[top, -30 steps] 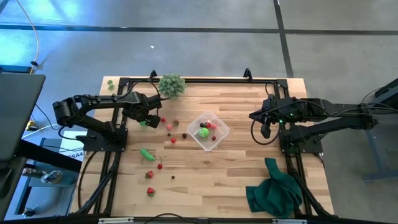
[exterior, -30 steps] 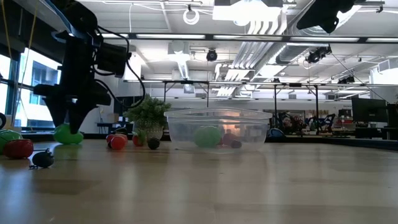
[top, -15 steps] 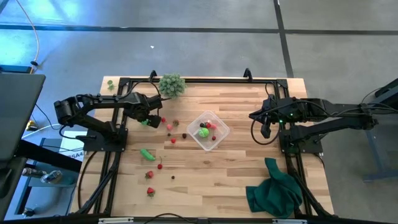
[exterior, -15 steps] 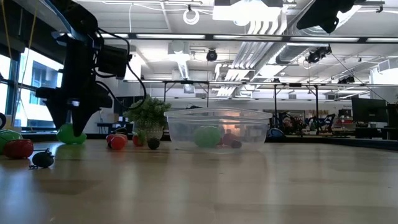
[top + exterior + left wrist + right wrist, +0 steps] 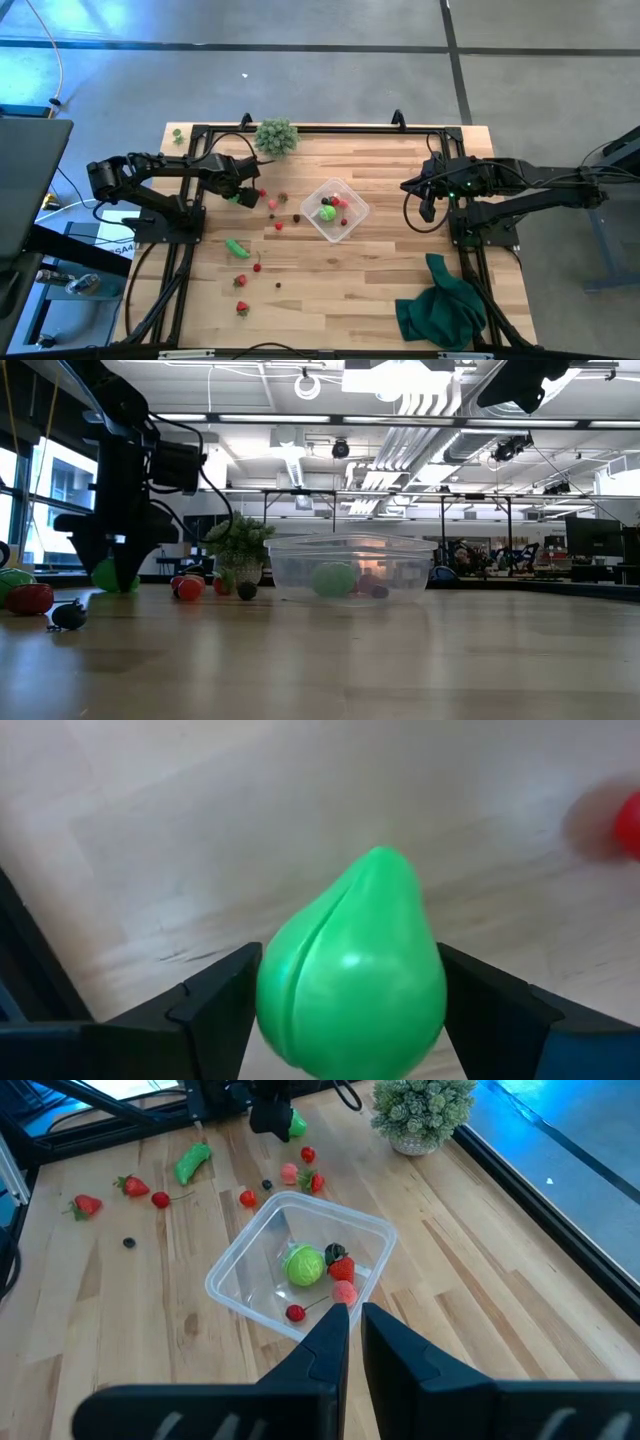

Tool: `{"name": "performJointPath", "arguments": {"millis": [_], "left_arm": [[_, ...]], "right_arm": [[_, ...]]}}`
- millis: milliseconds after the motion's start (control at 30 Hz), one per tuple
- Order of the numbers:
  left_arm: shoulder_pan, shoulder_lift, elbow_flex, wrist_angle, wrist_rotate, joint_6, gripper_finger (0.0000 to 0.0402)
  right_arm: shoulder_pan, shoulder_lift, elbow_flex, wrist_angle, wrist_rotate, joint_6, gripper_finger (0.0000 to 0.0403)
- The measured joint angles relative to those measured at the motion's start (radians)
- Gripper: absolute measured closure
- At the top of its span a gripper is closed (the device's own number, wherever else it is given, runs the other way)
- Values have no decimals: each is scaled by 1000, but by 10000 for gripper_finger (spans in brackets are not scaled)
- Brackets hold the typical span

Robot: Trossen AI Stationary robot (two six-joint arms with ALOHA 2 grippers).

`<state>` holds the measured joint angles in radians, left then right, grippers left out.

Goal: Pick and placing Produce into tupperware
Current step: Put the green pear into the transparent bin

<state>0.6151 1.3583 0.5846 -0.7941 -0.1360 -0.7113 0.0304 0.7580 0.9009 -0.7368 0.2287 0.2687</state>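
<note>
A bright green pear-shaped piece of produce lies on the wood at the table's left. My left gripper points straight down over it, open, with one finger on each side. The clear tupperware stands mid-table and holds a green round piece, red berries and a dark one. Loose red berries, a green oblong piece and strawberries lie between the two. My right gripper hangs shut above the table's right side, right of the tupperware. My left gripper comes from above, pointing down, with its two fingers close beside the wide lower part of the green pear, which rests on the table. Whether the fingers touch it I cannot tell.
A pale green bushy clump stands at the far edge, left of centre. A dark green cloth lies bunched at the near right corner. Bare wood lies along the near edge between the strawberries and the cloth.
My left gripper has come down a little around the green pear, still pointing down. The pear has stayed where it was.
</note>
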Motion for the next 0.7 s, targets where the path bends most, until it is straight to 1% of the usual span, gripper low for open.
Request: {"name": "performJointPath", "arguments": {"millis": [300,600,700], "left_arm": [[0,0,0,5,-3,-17,137],[0,-1,1,3,-3,-30,171],[0,-2,2,2,-3,-30,177]], "right_arm": [[0,0,0,0,0,0,378],[0,0,0,0,0,0,378],[0,0,0,0,0,0,378]]}}
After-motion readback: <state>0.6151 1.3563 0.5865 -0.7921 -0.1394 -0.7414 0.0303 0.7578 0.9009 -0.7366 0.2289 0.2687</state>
